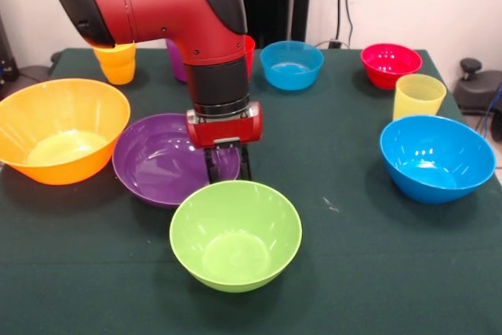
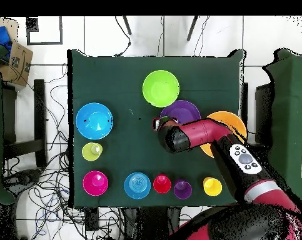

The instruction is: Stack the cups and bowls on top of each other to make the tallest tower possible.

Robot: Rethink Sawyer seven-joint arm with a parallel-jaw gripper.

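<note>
1. No tower stands yet: the purple bowl (image 1: 161,161) sits left of centre in the front view, and the green bowl (image 1: 235,234) just below it, rims near or touching.
2. The gripper (image 1: 228,167) hangs over the purple bowl's right rim, fingers (image 1: 210,169) straddling or just beside it; I cannot tell which.
3. The fingers stand wide apart, holding nothing clearly.
4. The orange bowl (image 1: 59,129) lies far left and the blue bowl (image 1: 436,157) far right.

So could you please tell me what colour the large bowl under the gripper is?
Purple: the glossy purple plastic bowl, clearest in the front view.
</note>
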